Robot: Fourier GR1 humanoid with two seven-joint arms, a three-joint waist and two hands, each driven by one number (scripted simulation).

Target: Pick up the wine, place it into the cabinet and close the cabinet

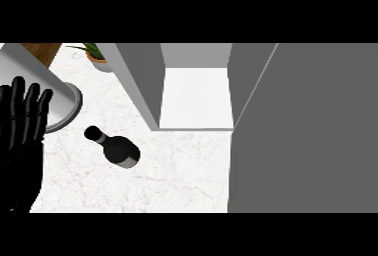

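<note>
Left black hand (26, 117) resting open at left edge, fingers straight up; dark glass wine bottle (116, 148) upright on white marble counter (177, 175); open grey cabinet (196, 100) beyond.

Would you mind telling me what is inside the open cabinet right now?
The cabinet shows only a bare white shelf. The wine bottle stands outside on the counter. The interior behind its grey walls is visible.

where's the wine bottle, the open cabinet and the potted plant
wine bottle (120, 150), head view, on its dark body
cabinet (196, 99), head view, on the white floor inside it
potted plant (100, 59), head view, on the rim of its pot
</note>
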